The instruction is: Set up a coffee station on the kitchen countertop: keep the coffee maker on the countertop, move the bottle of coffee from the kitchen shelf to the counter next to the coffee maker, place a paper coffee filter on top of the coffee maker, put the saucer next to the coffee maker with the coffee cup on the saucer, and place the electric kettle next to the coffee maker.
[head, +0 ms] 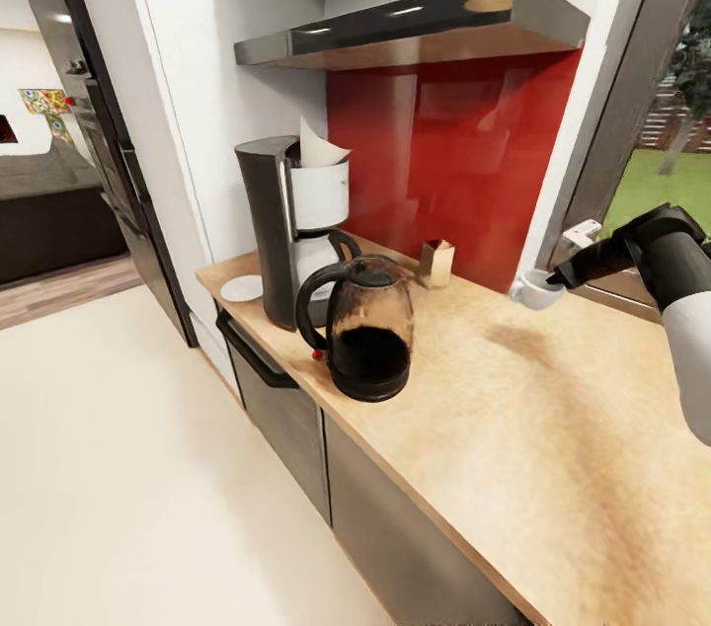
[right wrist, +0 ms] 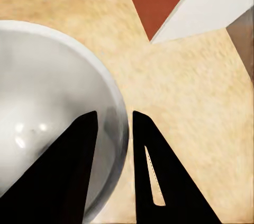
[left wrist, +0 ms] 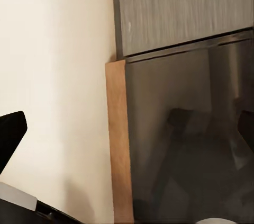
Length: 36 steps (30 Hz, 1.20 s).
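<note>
Right end effector [right wrist: 114, 123] clamped on cup [right wrist: 47, 107], one black finger [right wrist: 63, 171] inside the bowl, the other outside the rim. Seen from the head, end effector [head: 555, 278] gripping cup [head: 534, 289], held above the desk [head: 553, 429], shadow on the wood below it. Well off toward the far end, kettle [head: 367, 330] upright near the front edge, glass dome, black handle, small red switch at the base. Just behind it, touching or nearly so, coffee maker [head: 281, 221], tall and dark, with white paper filter [head: 318, 147] poking up from the top, pointed corner raised. Beside the machine at the desk's end, saucer [head: 242, 288], flat, bare. Against the red backsplash [head: 454, 152], small coffee bottle [head: 435, 263], brown cap, standing on the desk near the kettle. Above, glossy dark shelf [head: 415, 29]. Left end effector [left wrist: 13, 181] seen as two dark fingers beside a wood-edged dark panel [left wrist: 185, 139]; wide apart.
</note>
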Motion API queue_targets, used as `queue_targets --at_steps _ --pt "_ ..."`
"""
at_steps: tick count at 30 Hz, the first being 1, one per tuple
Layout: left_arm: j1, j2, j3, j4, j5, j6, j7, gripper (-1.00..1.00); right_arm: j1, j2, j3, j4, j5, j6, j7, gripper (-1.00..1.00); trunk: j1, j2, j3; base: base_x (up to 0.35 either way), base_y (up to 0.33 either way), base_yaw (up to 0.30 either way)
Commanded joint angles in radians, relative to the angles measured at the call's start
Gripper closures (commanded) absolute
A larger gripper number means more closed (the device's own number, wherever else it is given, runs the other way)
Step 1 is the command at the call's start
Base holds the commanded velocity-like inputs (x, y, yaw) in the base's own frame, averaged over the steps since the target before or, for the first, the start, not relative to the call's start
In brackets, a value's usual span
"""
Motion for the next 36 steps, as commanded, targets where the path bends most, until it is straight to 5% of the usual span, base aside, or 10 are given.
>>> queue_targets --at_steps 1,6,12,16,20,36 --pt "0.000 0.000 -0.001 -0.001 0.006 0.008 -0.002 -1.00 0.000 -0.007 -0.001 -0.004 0.004 0.006 0.022 1.00 0.000 -0.001 0.000 0.000 0.000 -0.273" --pt "0.001 0.000 -0.001 -0.001 0.006 0.009 -0.002 -1.00 0.025 -0.021 -0.003 -0.115 0.005 0.007 0.079 1.00 0.000 -0.001 0.002 0.000 0.000 -0.271" --pt "0.000 0.000 -0.001 -0.001 0.006 0.010 -0.002 -1.00 0.087 -0.037 -0.073 -0.245 0.007 0.011 0.177 1.00 0.000 -0.001 0.005 0.000 0.000 -0.270" --pt "0.001 0.000 -0.001 -0.001 0.006 0.009 -0.002 -1.00 0.190 -0.037 -0.090 -0.406 0.009 0.026 0.188 1.00 0.000 -0.001 0.008 0.000 0.000 -0.270" --pt "0.000 0.000 -0.001 -0.001 0.006 0.009 -0.003 -1.00 0.317 -0.038 -0.093 -0.642 0.008 0.193 0.224 1.00 0.000 -0.001 0.010 0.000 0.002 -0.241" --pt "0.001 0.000 -0.002 0.002 0.006 0.006 -0.002 -1.00 0.340 -0.039 -0.094 -0.690 0.008 0.242 0.282 1.00 0.000 -0.001 0.014 0.016 0.165 -0.118"
